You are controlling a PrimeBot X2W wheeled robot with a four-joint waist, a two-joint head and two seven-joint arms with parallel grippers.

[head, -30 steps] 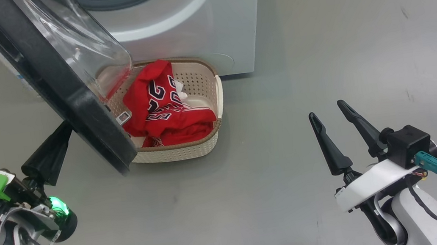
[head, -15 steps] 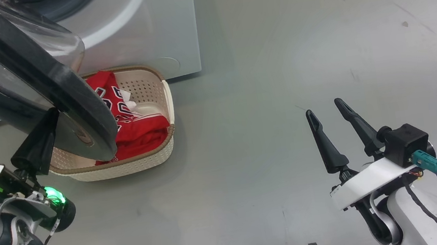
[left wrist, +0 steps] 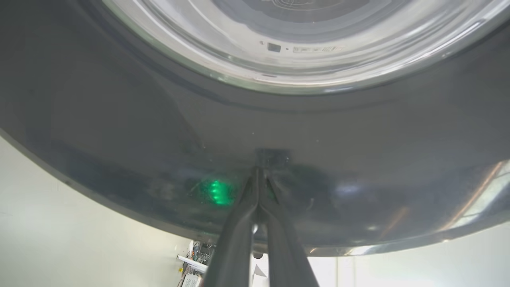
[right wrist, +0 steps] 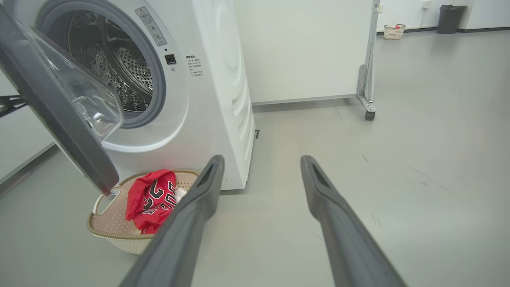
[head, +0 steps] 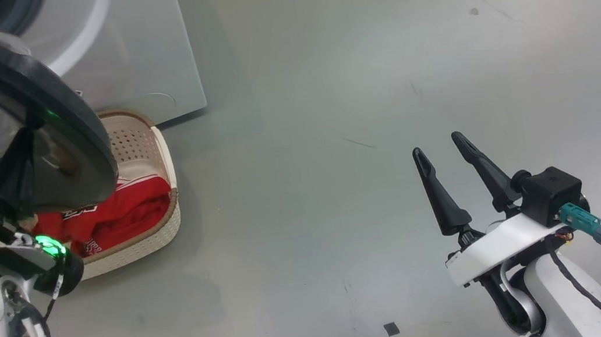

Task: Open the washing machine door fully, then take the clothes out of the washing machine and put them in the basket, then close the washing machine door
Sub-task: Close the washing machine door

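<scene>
Touching the washing machine door (left wrist: 119, 119), the left gripper (left wrist: 258, 171) is pinched tight. The right gripper (head: 436, 143) is held wide at four o'clock. The clothes (head: 124, 214) are piled in the basket (head: 135, 144) at nine o'clock.

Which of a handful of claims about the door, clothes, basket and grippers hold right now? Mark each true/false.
1. The left gripper is shut, its tips against the door's black rim. True.
2. The door is latched on the machine. False: it stands ajar, with the opening exposed.
3. The clothes lie in the basket. True.
4. The right gripper holds a garment. False: it is open and empty, over bare floor.
5. Red fabric hangs out of the drum. False: the part of the drum that shows is bare steel.
</scene>
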